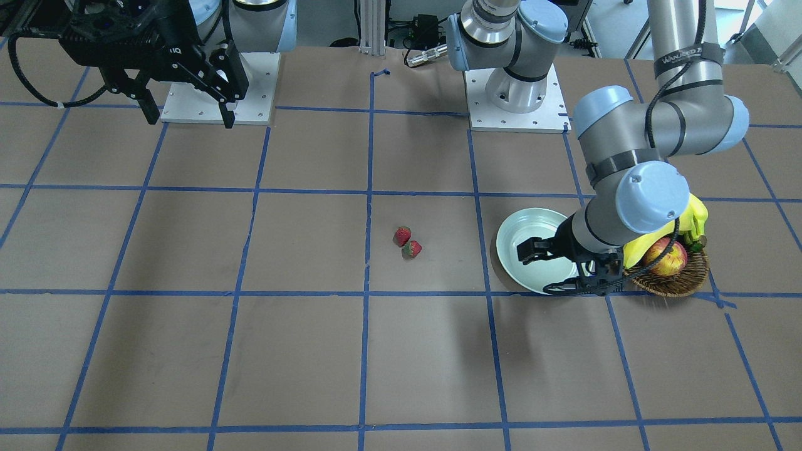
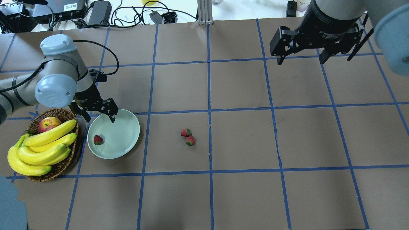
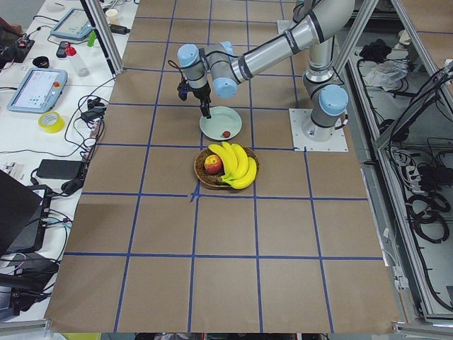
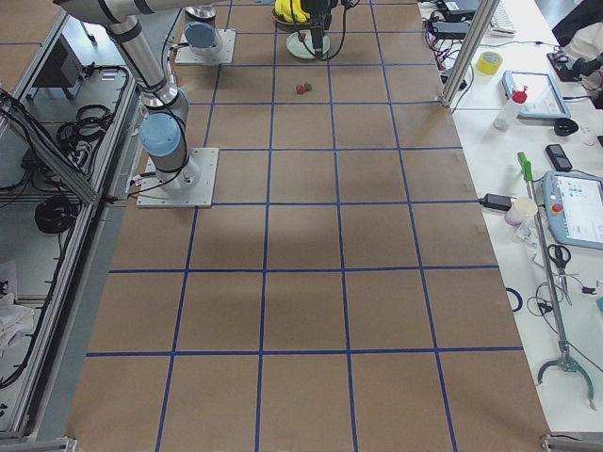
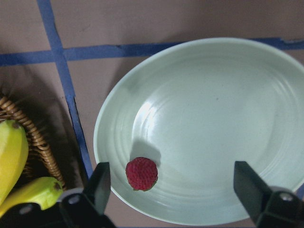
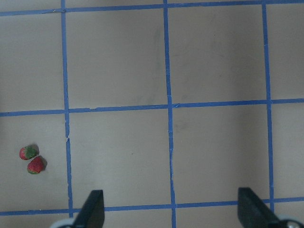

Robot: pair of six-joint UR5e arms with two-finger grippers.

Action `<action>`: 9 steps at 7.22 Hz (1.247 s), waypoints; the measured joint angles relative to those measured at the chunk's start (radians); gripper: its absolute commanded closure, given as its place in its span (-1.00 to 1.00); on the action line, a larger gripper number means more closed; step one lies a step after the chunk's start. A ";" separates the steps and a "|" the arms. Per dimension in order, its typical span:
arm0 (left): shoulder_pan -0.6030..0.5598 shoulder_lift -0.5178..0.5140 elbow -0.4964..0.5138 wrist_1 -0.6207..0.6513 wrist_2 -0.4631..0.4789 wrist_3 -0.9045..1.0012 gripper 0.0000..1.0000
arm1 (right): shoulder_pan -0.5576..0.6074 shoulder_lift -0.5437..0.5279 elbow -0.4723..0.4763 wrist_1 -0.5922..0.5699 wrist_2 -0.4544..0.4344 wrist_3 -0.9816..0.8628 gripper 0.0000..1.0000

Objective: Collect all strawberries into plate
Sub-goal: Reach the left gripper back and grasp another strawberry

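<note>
One small red strawberry (image 2: 98, 139) lies in the pale mint plate (image 2: 124, 140), near its rim on the basket side; it also shows in the left wrist view (image 5: 141, 174). Two more strawberries (image 2: 185, 132) (image 2: 190, 140) lie touching each other on the brown table, to the right of the plate. My left gripper (image 2: 100, 118) is open and empty, hovering just above the plate's far edge. My right gripper (image 2: 301, 61) is open and empty, held high over the table's far right, well away from the strawberries.
A brown wicker basket (image 2: 59, 112) with yellow bananas (image 2: 41, 150) and a red-yellow apple (image 2: 49, 124) stands right beside the plate on its left. Cables and electronics (image 2: 96, 9) lie beyond the table's far edge. Blue tape lines grid the table.
</note>
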 measured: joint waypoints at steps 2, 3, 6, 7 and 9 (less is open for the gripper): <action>-0.131 -0.004 0.009 0.009 -0.084 -0.213 -1.00 | 0.000 0.000 0.000 0.007 0.002 0.000 -1.00; -0.187 -0.009 0.006 0.027 -0.129 -0.301 -1.00 | 0.000 0.000 0.000 0.009 0.004 0.001 -1.00; -0.283 -0.041 -0.006 0.098 -0.263 -0.395 -1.00 | 0.000 0.000 -0.005 0.029 0.016 0.004 -1.00; -0.289 -0.054 -0.024 0.104 -0.282 -0.395 -1.00 | 0.000 0.000 -0.006 0.036 0.020 0.003 -1.00; -0.291 -0.074 -0.074 0.140 -0.285 -0.390 -1.00 | 0.000 0.000 -0.006 0.040 0.022 0.002 -1.00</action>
